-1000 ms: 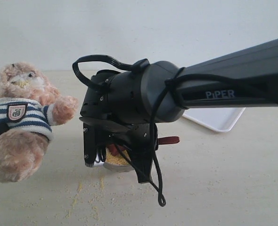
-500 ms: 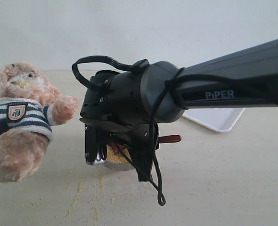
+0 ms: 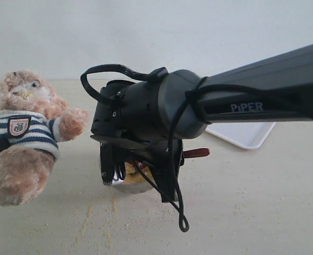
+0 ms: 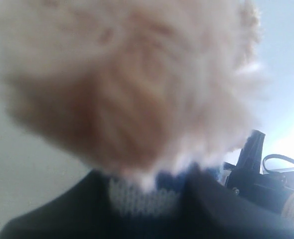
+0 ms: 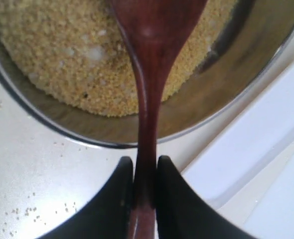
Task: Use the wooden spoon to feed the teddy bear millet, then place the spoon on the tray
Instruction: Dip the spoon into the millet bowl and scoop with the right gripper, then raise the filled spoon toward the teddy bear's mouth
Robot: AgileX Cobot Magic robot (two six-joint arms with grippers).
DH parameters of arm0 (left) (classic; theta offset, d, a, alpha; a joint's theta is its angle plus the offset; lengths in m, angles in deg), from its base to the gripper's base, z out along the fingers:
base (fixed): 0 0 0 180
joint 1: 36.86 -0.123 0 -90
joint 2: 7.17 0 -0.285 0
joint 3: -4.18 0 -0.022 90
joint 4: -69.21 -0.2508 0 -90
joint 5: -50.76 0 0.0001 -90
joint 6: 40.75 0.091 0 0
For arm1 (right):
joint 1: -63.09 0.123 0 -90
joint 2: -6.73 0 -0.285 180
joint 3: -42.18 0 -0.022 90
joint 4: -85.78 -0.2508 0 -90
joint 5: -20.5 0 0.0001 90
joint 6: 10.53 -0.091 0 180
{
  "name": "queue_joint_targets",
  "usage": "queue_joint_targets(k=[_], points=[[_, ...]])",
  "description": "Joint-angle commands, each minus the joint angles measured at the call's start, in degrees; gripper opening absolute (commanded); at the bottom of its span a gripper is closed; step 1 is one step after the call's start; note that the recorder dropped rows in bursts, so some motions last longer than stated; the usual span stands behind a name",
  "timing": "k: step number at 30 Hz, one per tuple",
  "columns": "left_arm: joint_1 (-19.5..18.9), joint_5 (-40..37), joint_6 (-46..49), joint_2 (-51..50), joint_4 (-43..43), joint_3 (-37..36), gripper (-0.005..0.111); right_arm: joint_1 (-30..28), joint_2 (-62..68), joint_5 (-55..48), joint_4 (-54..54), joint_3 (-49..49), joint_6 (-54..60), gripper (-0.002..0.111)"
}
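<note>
The teddy bear (image 3: 24, 133), fluffy and in a striped shirt, is held up at the left. My left gripper (image 4: 144, 191) is shut on the teddy bear's shirt, and fur fills most of the left wrist view. My right gripper (image 5: 145, 169) is shut on the thin handle of the wooden spoon (image 5: 152, 40). The spoon's round end reaches into the steel bowl (image 5: 212, 109), over the yellow millet (image 5: 62, 55). In the exterior view the right arm covers most of the bowl (image 3: 125, 184), and the spoon's handle end (image 3: 196, 153) sticks out to the right. The white tray (image 3: 241, 135) lies behind the arm.
Spilled millet grains (image 3: 101, 212) are scattered on the beige table in front of the bowl. A black cable loop (image 3: 182, 223) hangs from the right wrist close to the table. The tray's rim (image 5: 251, 144) lies close beside the bowl.
My right gripper has shifted slightly to the right over the bowl with the spoon, and the handle end has moved right and a little up. The bear and left gripper have not moved.
</note>
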Motion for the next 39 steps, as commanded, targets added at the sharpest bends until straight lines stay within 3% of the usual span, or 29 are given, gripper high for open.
queue_joint_targets(k=[1,15,23,39], points=[[-0.2,-1.4,-0.3,0.2,0.7,-0.1,0.005,0.0,-0.3,-1.0,1.5,0.0,-0.7,0.0],[-0.2,-1.4,-0.3,0.2,0.9,-0.1,0.005,0.0,-0.5,-2.6,5.3,0.0,-1.8,0.0],[-0.2,-1.3,0.1,0.2,0.9,-0.1,0.005,0.2,-1.5,-5.2,13.1,0.0,-7.1,0.0],[-0.2,-1.3,0.1,0.2,0.3,-0.1,0.005,0.4,-2.0,-3.8,6.2,0.0,-8.0,0.0]])
